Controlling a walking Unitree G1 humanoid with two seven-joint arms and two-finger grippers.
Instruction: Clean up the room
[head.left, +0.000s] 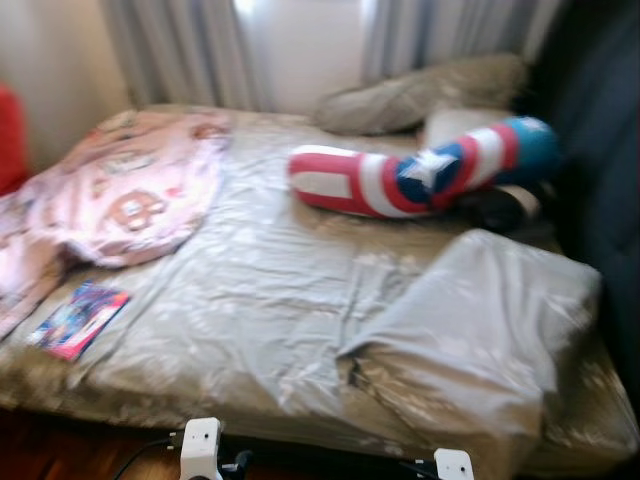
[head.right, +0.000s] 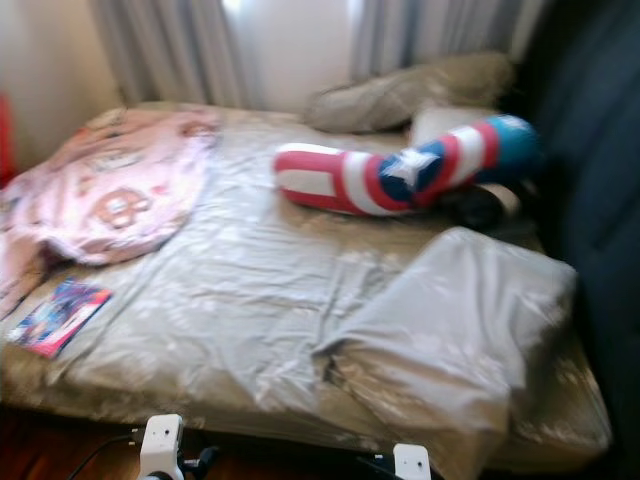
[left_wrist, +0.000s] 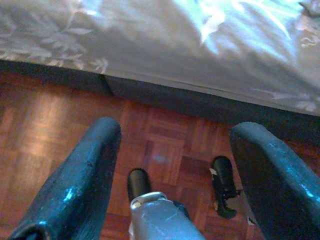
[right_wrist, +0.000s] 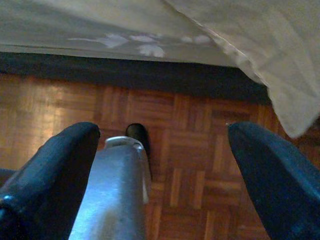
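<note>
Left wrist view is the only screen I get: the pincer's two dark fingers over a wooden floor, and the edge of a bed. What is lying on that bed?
Observer: A long cushion striped red, white and blue, with a white star, lies across the far side of the bed.
Visitor: Anything else that looks out of place?
Observer: A pink patterned blanket is bunched up on the robot's left part of the bed.
Visitor: Any small things?
Observer: A colourful book lies flat near the front left edge, nearer the robot than the blanket.
</note>
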